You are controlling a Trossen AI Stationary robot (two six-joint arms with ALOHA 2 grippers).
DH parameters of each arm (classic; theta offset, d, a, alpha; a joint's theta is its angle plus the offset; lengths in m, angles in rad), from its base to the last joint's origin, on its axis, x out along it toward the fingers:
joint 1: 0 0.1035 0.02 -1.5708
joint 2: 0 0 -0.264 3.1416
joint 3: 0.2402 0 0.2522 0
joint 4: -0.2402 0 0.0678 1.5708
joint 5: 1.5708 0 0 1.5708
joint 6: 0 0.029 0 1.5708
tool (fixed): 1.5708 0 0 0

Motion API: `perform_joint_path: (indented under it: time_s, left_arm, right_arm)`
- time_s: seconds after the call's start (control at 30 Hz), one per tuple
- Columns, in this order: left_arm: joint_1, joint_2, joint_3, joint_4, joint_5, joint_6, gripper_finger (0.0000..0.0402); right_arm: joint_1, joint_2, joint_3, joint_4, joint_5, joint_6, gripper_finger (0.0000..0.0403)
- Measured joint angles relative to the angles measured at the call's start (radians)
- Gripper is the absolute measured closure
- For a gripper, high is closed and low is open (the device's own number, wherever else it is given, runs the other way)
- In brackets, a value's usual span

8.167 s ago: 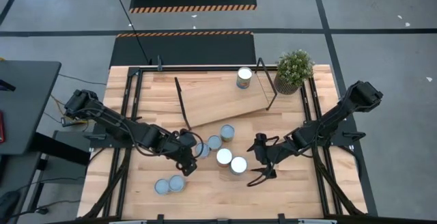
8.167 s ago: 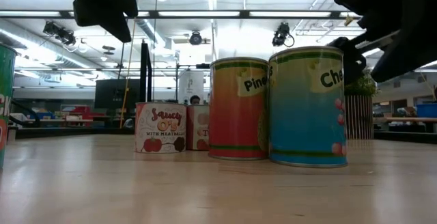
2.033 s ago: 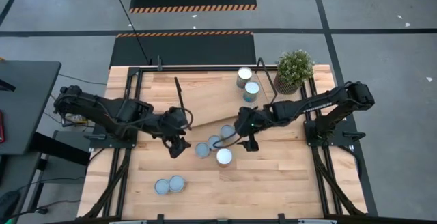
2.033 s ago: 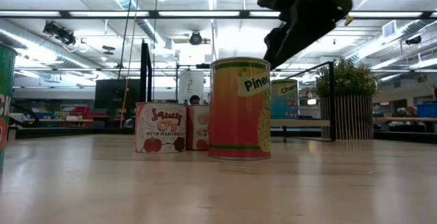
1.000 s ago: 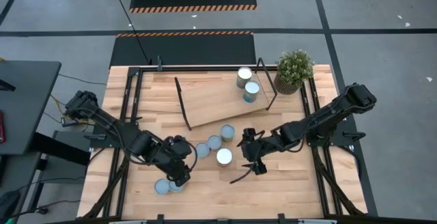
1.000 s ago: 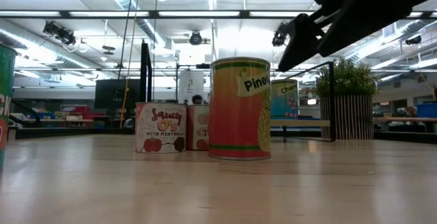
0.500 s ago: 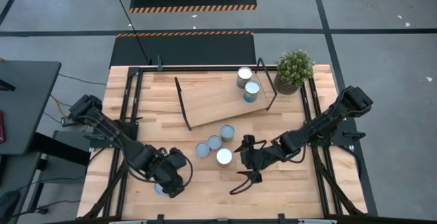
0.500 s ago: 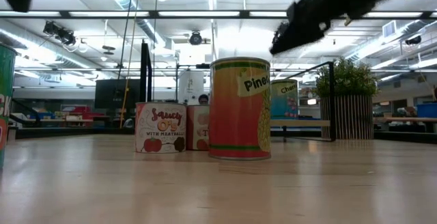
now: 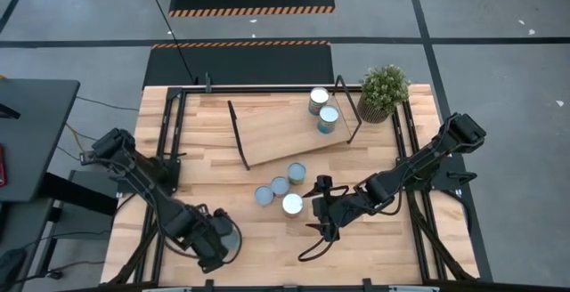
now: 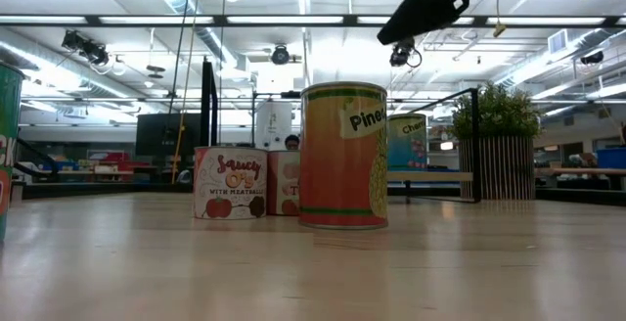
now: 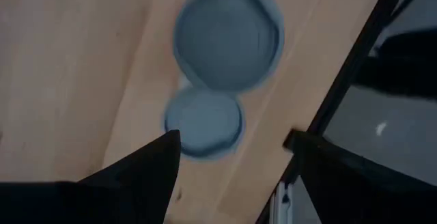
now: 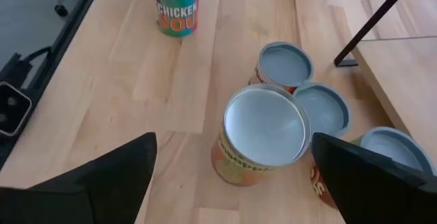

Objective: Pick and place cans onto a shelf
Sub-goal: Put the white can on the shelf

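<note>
light wooden shelf (image 9: pixel 285 132): two silver-topped cans (image 9: pixel 323 111) | left fingers (image 11: pixel 157 176) apart over table-edge pair, moved nearer | right fingers (image 12: pixel 116 176) apart, white-topped pineapple can (image 12: pixel 263 138) ahead

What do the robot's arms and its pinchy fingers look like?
Both arms are black, built from chunky jointed segments with dark cables running along them. The left gripper has two flat, matte black fingers tapering to blunt tips. The right gripper has matching broad, dark, wedge-shaped fingers. No markings show on them.
</note>
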Motion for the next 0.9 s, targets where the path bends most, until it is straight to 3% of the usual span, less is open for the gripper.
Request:
perform_joint_path:
  time_s: [0.13,0.5,0.63,0.73,0.9]
  left_arm:
    - [-0.033,0.043,0.000,-0.003,0.064,-0.001,0.0111]
    - [-0.141,0.048,-0.011,0.019,0.060,-0.181,0.0112]
    - [-0.173,-0.005,-0.159,0.209,0.145,-0.322,0.0128]
    - [-0.190,-0.054,-0.287,0.388,0.139,-0.441,0.0149]
    - [-0.208,-0.082,-0.385,0.445,0.136,-0.542,0.0176]
  right_arm:
    - [-0.001,0.000,0.000,-0.010,0.000,0.013,0.0011]
    - [0.000,-0.001,0.000,-0.012,-0.004,0.013,0.0014]
    - [0.000,-0.004,0.000,-0.013,-0.004,0.007,0.0015]
    - [0.000,-0.007,0.000,-0.014,-0.005,0.007,0.0015]
    - [0.001,-0.010,0.000,-0.015,-0.010,0.007,0.0015]
